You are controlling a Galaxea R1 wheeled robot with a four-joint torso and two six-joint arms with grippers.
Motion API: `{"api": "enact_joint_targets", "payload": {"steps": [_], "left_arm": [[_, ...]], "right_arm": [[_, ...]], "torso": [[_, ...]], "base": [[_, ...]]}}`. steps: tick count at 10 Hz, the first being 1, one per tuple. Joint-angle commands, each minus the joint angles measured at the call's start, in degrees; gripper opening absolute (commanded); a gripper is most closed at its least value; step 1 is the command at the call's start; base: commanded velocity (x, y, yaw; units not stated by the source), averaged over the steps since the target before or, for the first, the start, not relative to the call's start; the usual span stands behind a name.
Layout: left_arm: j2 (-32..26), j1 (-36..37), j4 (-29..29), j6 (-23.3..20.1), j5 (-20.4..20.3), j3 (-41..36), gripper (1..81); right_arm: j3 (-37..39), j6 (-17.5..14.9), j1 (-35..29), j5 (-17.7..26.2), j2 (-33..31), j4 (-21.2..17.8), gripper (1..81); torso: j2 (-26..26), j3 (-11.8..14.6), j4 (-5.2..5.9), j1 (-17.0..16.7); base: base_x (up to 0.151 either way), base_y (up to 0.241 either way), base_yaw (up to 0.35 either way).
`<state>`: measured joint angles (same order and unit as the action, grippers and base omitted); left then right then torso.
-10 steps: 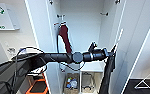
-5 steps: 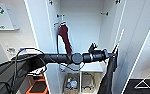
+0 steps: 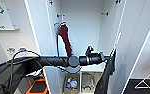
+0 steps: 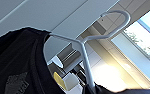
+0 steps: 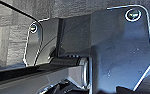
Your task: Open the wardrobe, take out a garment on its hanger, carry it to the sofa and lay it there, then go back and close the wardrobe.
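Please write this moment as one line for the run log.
wardrobe: doors open | left end effector: holds black garment on white hanger, off the rail | dark red garment: hanging inside

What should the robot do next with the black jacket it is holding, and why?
Probably draw the left pincer back, away from the wardrobe. The black garment hangs from it on the white hanger, whose hook grips no rail, while the dark red garment hangs inside. The doors stand open, so the way looks clear.
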<state>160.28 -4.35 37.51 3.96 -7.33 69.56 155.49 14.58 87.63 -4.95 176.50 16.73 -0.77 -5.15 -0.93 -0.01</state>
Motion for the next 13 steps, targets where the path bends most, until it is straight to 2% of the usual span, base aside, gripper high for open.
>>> {"api": "enact_joint_targets", "payload": {"steps": [1,13], "left_arm": [[0.13,10.02,-2.53,-0.71,-0.94,-1.09,1.0],[0.13,10.02,-2.44,-0.36,-1.02,-1.09,1.0]], "right_arm": [[-0.29,-0.08,-2.23,2.49,0.46,-0.29,81.1],[-0.02,0.19,-2.41,2.14,0.37,-0.29,81.1]], "torso": [[0.0,0.0,0.0,0.01],[0.0,0.0,0.0,0.01]], "base": [[0.0,0.0,0.0],[0.0,0.0,0.0]]}}
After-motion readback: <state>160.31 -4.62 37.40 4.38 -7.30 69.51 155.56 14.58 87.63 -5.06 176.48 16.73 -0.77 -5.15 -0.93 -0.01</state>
